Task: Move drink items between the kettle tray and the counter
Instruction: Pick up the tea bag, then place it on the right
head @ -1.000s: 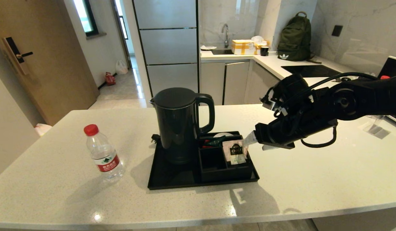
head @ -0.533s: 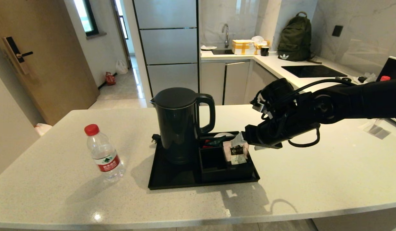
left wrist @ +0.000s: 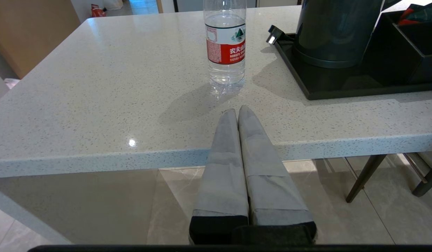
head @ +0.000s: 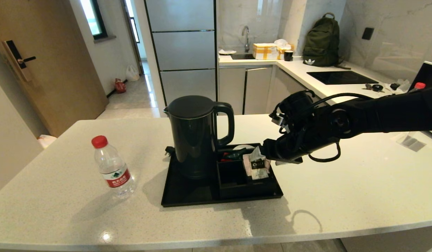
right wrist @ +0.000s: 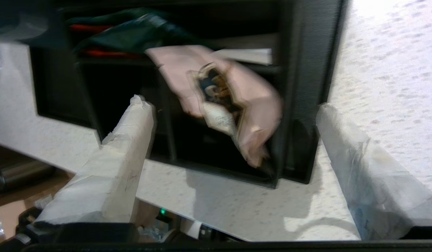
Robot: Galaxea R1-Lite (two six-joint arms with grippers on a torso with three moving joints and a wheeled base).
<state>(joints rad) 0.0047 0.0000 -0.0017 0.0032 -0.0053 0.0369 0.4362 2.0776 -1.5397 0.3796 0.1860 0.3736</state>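
Observation:
The pinkish tea sachet (head: 256, 167) (right wrist: 229, 101) stands crumpled in the right-hand compartment of the black box (head: 236, 183) on the kettle tray (head: 188, 197). My right gripper (head: 268, 157) (right wrist: 233, 105) hovers open just right of and above it, its taped fingers (right wrist: 132, 140) well apart and holding nothing. The black kettle (head: 195, 134) stands on the tray's left half. A red-capped water bottle (head: 112, 167) (left wrist: 225, 49) stands upright on the counter (head: 341, 196), left of the tray. My left gripper (left wrist: 238, 111) is shut and empty, low in front of the counter's front edge.
Green and red sachets (head: 233, 154) lie in the box's back compartment. A plug (left wrist: 273, 35) rests at the tray's far left corner. On the counter's right end sits a clear stand (head: 410, 141). The back kitchen counter holds a backpack (head: 321, 40).
My right arm has moved left toward the tray, bringing the gripper close over the sachet, and its jaws have spread wider. The sachet has tilted slightly. Bottle, kettle and left arm are still.

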